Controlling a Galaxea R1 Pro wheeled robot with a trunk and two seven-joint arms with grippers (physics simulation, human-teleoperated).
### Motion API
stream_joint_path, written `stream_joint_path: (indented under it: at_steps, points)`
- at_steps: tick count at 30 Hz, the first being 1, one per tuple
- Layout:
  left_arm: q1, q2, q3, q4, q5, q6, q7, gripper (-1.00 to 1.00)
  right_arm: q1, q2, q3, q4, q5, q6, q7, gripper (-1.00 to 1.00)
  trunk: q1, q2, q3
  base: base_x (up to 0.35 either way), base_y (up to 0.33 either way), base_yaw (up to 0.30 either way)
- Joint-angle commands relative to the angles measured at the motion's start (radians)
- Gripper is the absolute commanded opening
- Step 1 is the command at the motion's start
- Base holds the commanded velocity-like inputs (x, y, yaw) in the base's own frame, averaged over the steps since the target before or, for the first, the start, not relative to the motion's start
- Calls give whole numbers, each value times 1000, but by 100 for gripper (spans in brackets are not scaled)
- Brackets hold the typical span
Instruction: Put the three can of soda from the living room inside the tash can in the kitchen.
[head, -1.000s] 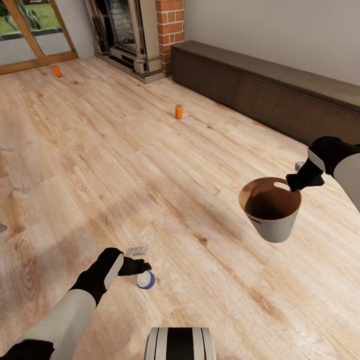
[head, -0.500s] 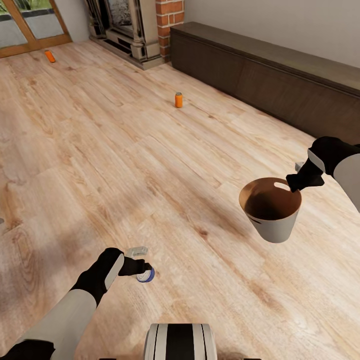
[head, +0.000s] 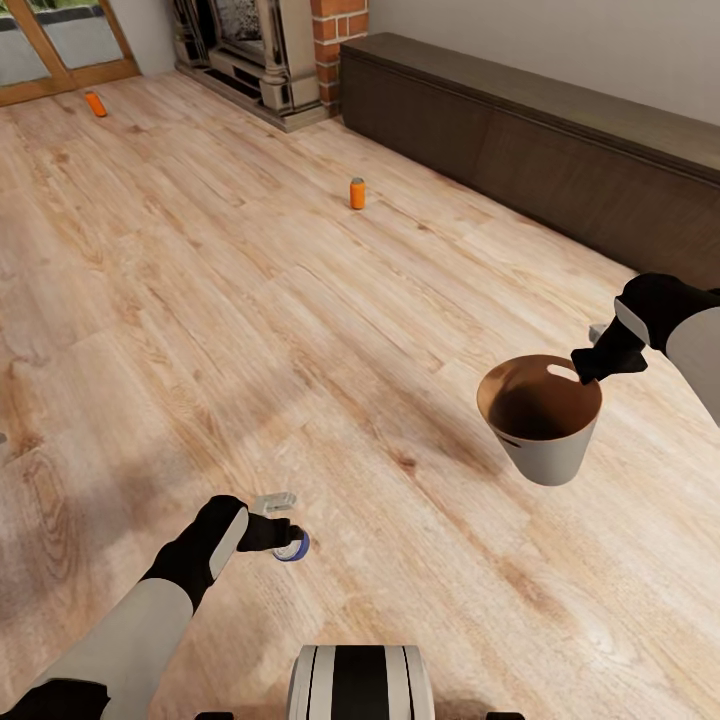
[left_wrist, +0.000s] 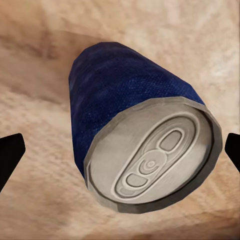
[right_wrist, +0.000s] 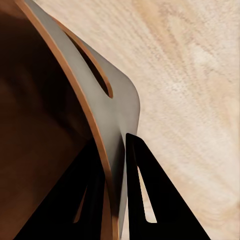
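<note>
L gripper (head: 285, 535): jaws wide, straddling blue can (head: 293, 548), near floor, not clamped.
R gripper (head: 590, 368): pinching trash can (head: 545, 440) rim, right, held aloft.
Handling: can likely light, stiff, slick; grip mid-body.

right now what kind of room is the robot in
Probably a living room: a light wood plank floor, a brick fireplace at the far wall, and a long dark low cabinet beside it.

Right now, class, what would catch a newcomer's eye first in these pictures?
The grey bin held in the air by its rim in the right gripper. Then the blue can between the left gripper's open fingers, and two orange cans on the wood floor beyond.
</note>
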Motion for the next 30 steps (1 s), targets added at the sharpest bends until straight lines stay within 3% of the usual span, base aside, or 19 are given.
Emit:
stream_joint_path:
  at_steps: [1, 16, 22, 30]
  points:
    - [0, 0, 0, 0, 0, 0, 0, 100, 0, 0, 2, 1, -3, 1, 2, -100, 0, 0, 0, 0, 0, 0]
    - [0, -1, -1, 0, 1, 0, 1, 100, 2, 8, 2, 1, -3, 1, 2, -100, 0, 0, 0, 0, 0, 0]
    - [0, -1, -1, 0, 0, 0, 1, 100, 3, 8, 2, 1, -3, 1, 2, -100, 3, -1, -23, 0, 0, 0]
    - [0, -1, -3, 0, 0, 0, 1, 100, 4, 7, 2, 1, -3, 1, 2, -100, 3, -1, -23, 0, 0, 0]
